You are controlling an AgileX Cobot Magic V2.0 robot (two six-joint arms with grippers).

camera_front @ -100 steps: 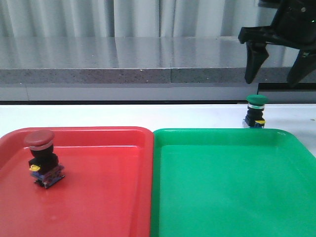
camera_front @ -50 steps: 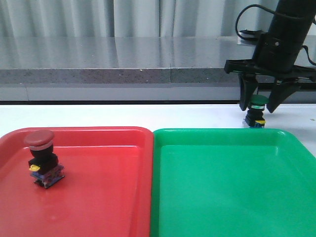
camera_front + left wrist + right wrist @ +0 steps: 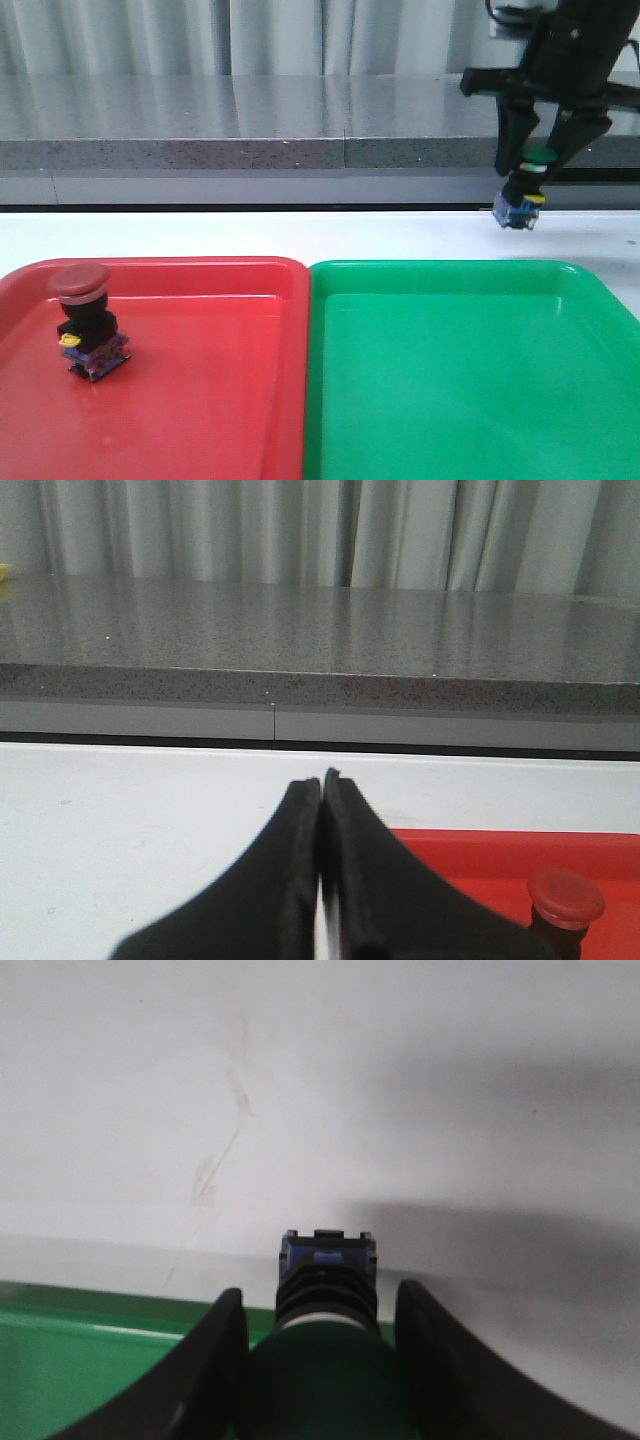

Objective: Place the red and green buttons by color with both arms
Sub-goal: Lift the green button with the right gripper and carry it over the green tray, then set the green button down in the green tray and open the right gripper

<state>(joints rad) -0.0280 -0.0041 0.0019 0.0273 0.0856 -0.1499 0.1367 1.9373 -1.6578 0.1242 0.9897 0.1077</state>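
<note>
Gripping the green button (image 3: 527, 185) by its cap, the right hand (image 3: 538, 160) has its two fingers pinched on either side; right wrist view shows the cap wedged between both fingers (image 3: 215, 1360), black body & blue base hanging free below. Button is lifted clear of the white bench (image 3: 250, 235), slightly tilted, just behind the green tray's (image 3: 600, 290) far rim, not yet over it. Looks light, rigid plastic; smooth domed cap is prob. slippery, so the hold under the mushroom lip seems safest; top-heavy, could topple when set down. Left hand (image 3: 320, 785) clenched, fingertips touching, holding nothing, hovering above bench near the red tray (image 3: 200, 270). Red button (image 3: 87, 320) stands upright in the red tray, left side; that half appears done.
</note>
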